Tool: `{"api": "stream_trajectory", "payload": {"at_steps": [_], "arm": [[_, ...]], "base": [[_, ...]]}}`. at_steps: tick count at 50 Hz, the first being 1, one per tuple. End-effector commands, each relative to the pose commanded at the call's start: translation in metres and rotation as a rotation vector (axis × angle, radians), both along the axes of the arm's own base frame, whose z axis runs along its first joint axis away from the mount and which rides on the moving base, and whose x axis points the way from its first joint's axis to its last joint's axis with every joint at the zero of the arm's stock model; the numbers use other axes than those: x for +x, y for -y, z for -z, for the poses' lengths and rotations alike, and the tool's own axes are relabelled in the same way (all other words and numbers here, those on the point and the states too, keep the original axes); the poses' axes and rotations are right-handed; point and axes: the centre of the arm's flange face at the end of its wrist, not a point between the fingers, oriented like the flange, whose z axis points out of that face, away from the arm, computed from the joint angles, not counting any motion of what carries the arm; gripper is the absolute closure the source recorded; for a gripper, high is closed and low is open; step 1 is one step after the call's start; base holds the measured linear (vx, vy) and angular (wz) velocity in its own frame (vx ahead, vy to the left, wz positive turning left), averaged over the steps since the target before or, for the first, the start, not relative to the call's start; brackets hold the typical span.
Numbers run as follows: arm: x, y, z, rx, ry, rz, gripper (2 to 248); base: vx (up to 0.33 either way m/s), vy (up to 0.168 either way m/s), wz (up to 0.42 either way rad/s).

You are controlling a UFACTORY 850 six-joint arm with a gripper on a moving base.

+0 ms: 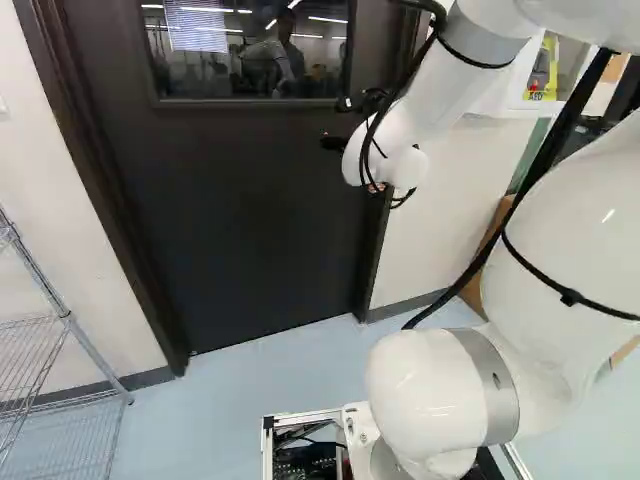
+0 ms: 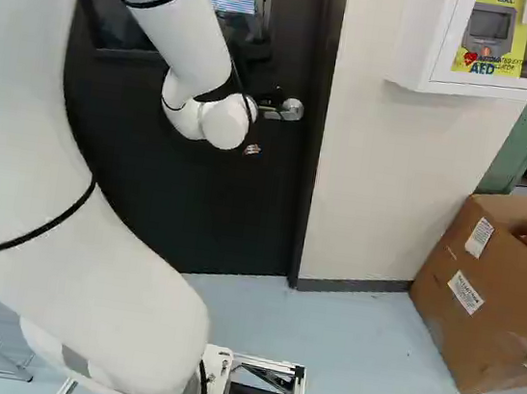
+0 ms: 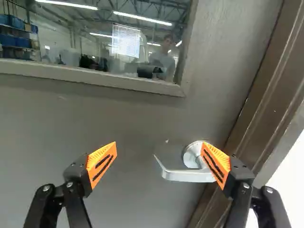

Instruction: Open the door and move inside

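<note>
And the gripper (image 1: pixel 333 143) is seen spread wide, nothing gripped, before the closed dark door (image 1: pixel 240 215); its silver handle (image 3: pixel 186 175) is partly hidden by one finger (image 3: pixel 217 164), contact unclear; lettering is displayed on the wall cabinet (image 2: pixel 418 42), printed labels (image 2: pixel 466 293) on the cardboard box (image 2: pixel 471 356)

You're looking down at a smooth, pale blue floor (image 2: pixel 352 340). On it you have a silver metal wire rack (image 1: pixel 68 316) at the left of the left base view, and an open brown cardboard box with white labels (image 2: pixel 481 352) at the right of the right base view.
</note>
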Motion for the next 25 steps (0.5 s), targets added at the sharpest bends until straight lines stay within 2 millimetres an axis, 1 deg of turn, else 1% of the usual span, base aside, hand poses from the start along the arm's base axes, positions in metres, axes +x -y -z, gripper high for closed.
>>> {"api": "stream_trajectory", "payload": {"at_steps": [25], "arm": [[0.025,0.001,-0.002,-0.001,0.002,-0.002,3]], "base": [[0.000,0.000,0.000]]}}
